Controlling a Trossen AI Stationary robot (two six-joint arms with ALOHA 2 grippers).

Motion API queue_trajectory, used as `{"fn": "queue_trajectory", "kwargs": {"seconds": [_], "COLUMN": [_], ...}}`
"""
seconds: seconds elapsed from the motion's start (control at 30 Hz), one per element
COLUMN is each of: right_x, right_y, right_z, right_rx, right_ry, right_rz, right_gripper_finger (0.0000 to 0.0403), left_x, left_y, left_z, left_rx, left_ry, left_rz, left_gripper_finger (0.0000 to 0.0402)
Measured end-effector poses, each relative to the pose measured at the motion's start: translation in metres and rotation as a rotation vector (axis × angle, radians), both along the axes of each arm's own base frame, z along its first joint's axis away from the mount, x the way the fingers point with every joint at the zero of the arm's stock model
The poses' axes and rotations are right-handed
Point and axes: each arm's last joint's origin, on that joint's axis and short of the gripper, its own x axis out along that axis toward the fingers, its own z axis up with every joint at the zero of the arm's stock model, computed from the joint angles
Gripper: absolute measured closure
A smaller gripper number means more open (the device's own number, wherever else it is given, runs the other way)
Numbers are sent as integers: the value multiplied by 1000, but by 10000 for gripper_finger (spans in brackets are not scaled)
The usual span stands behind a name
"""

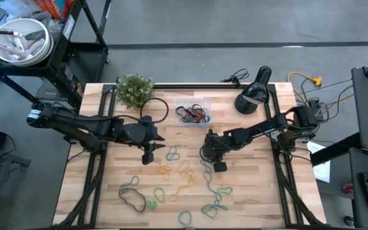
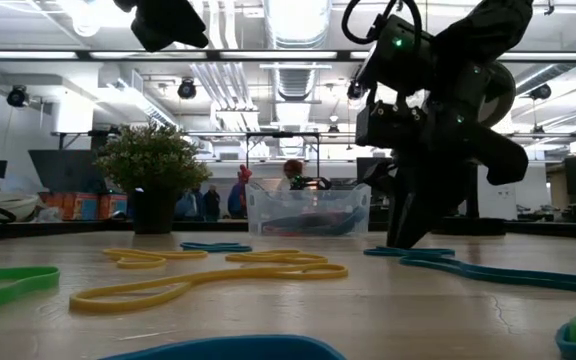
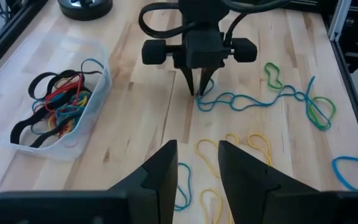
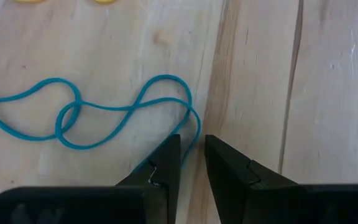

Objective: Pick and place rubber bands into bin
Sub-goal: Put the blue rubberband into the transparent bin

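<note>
A long teal rubber band point(image 4: 104, 118) lies twisted on the wooden table. My right gripper point(image 4: 191, 155) points steeply down at its looped end, open by a narrow gap, fingertips low at the table on either side of the strand; the left wrist view shows it point(image 3: 199, 90) too. My left gripper point(image 3: 194, 165) hangs open above yellow rubber bands point(image 3: 229, 146), holding nothing; in the high view it point(image 1: 148, 156) is left of centre. The clear bin point(image 1: 192, 115) stands at the table's far middle with several coloured rubber bands inside. My right gripper's fingers straddle the looped end point(image 4: 196, 134) of the teal band from above, slanting down. One strand runs under the edge of one finger point(image 4: 166, 155). I cannot tell whether the fingers touch the band. The band lies flat and slack on the table.
More bands are scattered over the near half: yellow point(image 1: 171, 169), green and blue point(image 1: 216, 204), black point(image 1: 131, 195). A small plant point(image 1: 135, 89) and a black lamp point(image 1: 253, 96) stand at the far edge. A white bucket point(image 1: 18, 41) sits off the table.
</note>
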Motion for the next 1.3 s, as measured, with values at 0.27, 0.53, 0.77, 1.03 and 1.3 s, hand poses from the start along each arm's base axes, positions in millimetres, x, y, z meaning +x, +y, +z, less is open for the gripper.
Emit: {"fn": "queue_trajectory", "kwargs": {"seconds": [0.27, 0.53, 0.77, 1.03, 1.3], "right_x": [3, 8, 14, 12, 9], "right_y": [-1, 0, 0, 1, 1], "right_z": [0, -1, -4, -4, 1], "right_rx": [-3, -9, 2, 9, 23], "right_ry": [-8, -20, -9, 11, 26], "right_rz": [-5, -8, -5, -5, -28], "right_gripper_finger": [335, 335, 335, 383, 395], "left_x": [0, 1, 2, 2, 2], "left_y": [0, 0, 0, 0, 0], "left_z": [0, -1, 0, -1, 0], "left_rx": [9, 12, 8, 9, 1], "left_ry": [-1, 4, -5, -5, -6], "left_rz": [13, 16, 16, 16, 23], "left_gripper_finger": [301, 301, 301, 301, 301]}}
